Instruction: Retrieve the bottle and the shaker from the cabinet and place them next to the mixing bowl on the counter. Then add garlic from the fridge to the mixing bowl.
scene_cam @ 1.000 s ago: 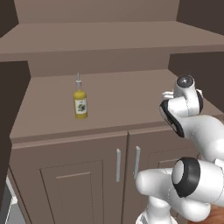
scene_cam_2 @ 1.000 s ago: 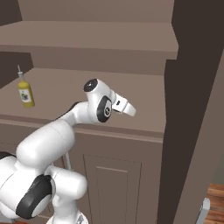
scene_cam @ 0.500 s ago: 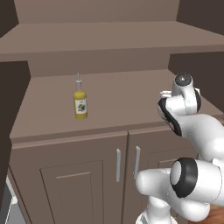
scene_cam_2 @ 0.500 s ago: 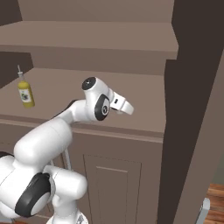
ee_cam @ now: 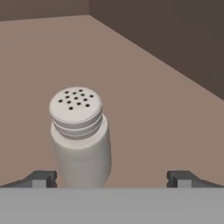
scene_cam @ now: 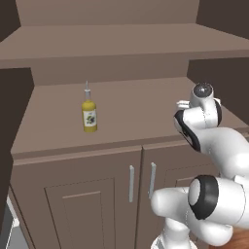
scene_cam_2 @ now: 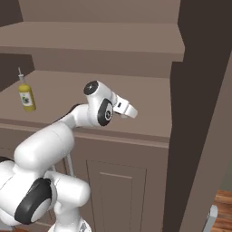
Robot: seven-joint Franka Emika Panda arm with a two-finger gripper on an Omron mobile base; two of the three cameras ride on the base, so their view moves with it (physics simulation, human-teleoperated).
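— Jaws (ee_cam: 112, 178) spread wide, holding nothing. Where's the shaker (ee_cam: 80, 136)?

— Upright on the shelf (ee_cam: 148, 109), between the two tips but off toward the left one, close in front of the hand. No contact that I can see.

— So which step is this?

— Looks like the reach for the shaker, first of the cabinet (scene_cam: 121, 58) pickups. The grip hasn't been made.

— And the next move?

— My guess: slide sideways so the shaker sits midway, ease forward a little, then close on the body below the ribbed cap. It is narrow and tall, so a bump from the near tip could tip it.

— What lies beyond?

— Bare brown shelf running back to the dark rear and side walls. Farther off along the same shelf, well apart from the jaws, the bottle (scene_cam: 89, 115) stands upright. Another shelf hangs above, closed doors (scene_cam: 92, 194) with thin bar handles below.
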